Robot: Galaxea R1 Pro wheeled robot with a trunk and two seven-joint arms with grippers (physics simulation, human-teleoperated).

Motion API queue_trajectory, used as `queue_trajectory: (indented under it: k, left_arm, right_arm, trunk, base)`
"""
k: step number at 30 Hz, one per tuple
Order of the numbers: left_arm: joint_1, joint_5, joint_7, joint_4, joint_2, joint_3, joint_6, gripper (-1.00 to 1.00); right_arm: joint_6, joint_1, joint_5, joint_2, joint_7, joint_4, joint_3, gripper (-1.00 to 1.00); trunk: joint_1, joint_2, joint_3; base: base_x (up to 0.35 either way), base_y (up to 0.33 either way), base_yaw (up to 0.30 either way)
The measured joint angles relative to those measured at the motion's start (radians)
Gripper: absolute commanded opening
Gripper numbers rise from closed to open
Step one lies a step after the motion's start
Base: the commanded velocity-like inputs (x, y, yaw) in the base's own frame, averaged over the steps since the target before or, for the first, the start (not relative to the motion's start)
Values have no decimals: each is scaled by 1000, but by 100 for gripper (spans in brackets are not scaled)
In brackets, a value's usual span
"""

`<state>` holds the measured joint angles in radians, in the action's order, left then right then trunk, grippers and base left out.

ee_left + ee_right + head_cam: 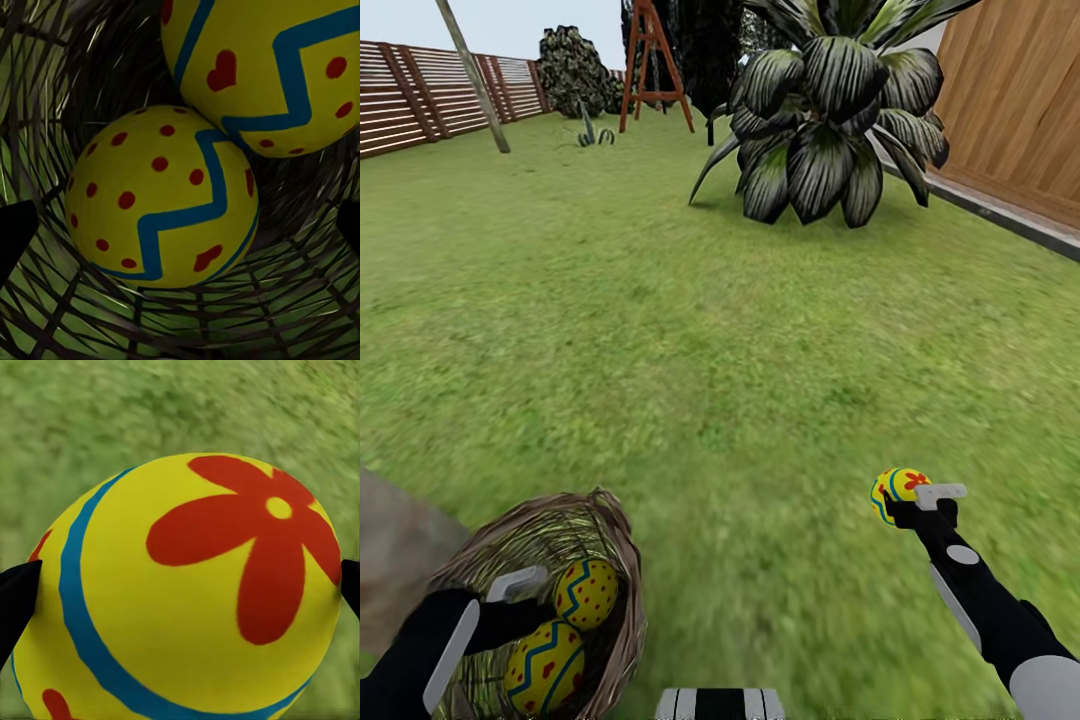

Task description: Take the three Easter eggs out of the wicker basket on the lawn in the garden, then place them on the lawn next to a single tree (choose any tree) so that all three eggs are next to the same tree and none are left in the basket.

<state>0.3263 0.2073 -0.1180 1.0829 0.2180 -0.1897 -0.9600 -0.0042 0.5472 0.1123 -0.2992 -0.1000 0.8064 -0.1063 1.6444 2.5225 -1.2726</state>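
Green mottled lawn (690, 330) covers the ground we inspected, running from the robot out to the fences. At the near left stands the wicker basket (615, 530), tilted, with two eggs inside. We note the dotted egg (161, 199) and the zigzag egg (277, 67) touching one another against the woven wall. The left gripper (520, 590) reaches into the basket just beside the dotted egg; in the left wrist view its dark fingertips (15, 232) sit wide apart on either side of that egg and touch nothing, so we record them as spread.

At the near right, the right gripper (905, 500) holds the flowered egg (187, 585) above the grass, well apart from the basket. Its fingertips (19, 600) press both sides of the shell.

Farther off, right of centre, grows a broad-leaved plant (825, 110). A wooden wall (1020, 90) runs along the far right. At the far left we see a slatted fence (420, 90), a leaning thin trunk (475, 75), a dark shrub (575, 70) and a red ladder frame (652, 60).
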Motion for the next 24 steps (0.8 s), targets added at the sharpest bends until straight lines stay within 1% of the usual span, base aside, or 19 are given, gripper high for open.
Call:
queue_trajectory:
  k: [1, 5, 8, 10, 18, 24]
  left_arm:
    - [0, 0, 0, 1, 0, 0, 0, 100]
    - [0, 2, 1, 2, -1, 1, 0, 100]
    - [0, 3, 0, 0, -1, 0, 0, 100]
    - [0, 3, 1, -2, -5, 1, 1, 100]
    - [0, 1, 2, 1, -9, 1, 0, 100]
    - [0, 0, 2, 3, -8, -2, 0, 100]
  right_arm:
    - [0, 0, 0, 0, 0, 0, 0, -100]
    - [0, 0, -3, 0, 0, -1, 0, -100]
    - [0, 0, -3, 0, 0, -1, 0, -100]
    - [0, 0, -4, 0, 0, -1, 0, -100]
    - [1, 0, -8, 0, 0, -2, 0, -100]
    - [1, 0, -9, 0, 0, -6, 0, -100]
  trunk:
    - [0, 0, -4]
    - [0, 0, -4]
    - [0, 0, -4]
    - [0, 0, -4]
    - [0, 0, -4]
    - [3, 2, -27]
  base:
    - [0, 0, 0]
    - [20, 0, 0]
    - [258, 0, 0]
    - [112, 0, 0]
    - [7, 0, 0]
    - [0, 0, 0]
